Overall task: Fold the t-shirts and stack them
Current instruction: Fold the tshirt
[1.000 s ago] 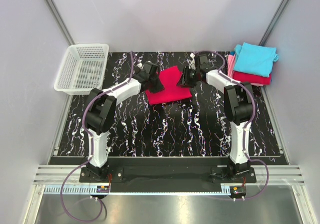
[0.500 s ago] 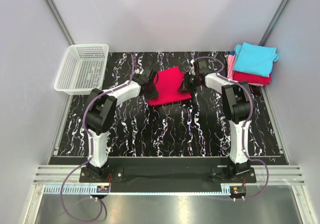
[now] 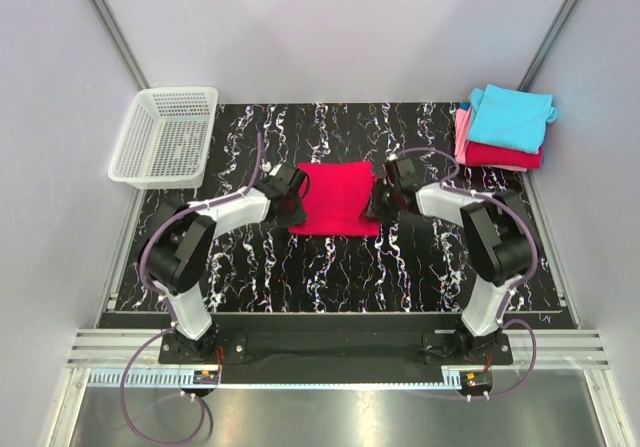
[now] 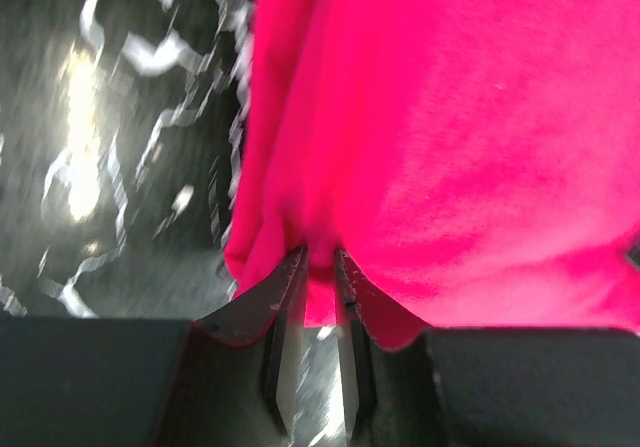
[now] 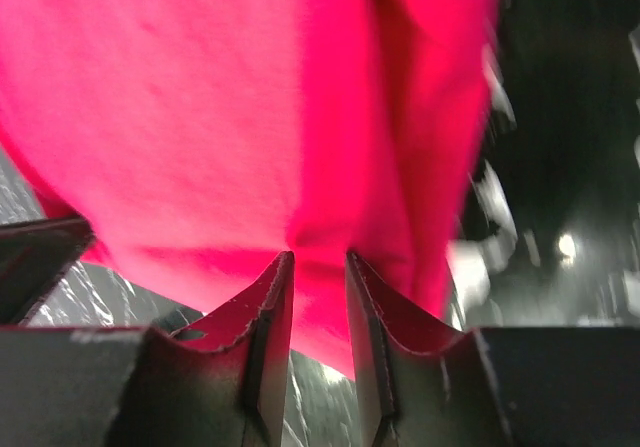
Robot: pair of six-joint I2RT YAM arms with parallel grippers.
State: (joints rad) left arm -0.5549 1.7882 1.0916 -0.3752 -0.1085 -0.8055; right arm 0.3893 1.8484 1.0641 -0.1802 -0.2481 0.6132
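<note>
Both arms have pulled the soft crimson-red cloth t-shirt (image 3: 337,199) closer and laid it flat in the middle of the black marbled table (image 3: 300,277), with the left gripper (image 4: 318,267) and right gripper (image 5: 320,267) each pinching a side edge, so this fold looks nearly done.

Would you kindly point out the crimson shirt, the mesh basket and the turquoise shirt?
crimson shirt (image 3: 338,195): top view, centre of cloth.
mesh basket (image 3: 180,92): top view, far rim.
turquoise shirt (image 3: 512,117): top view, middle of cloth.
</note>
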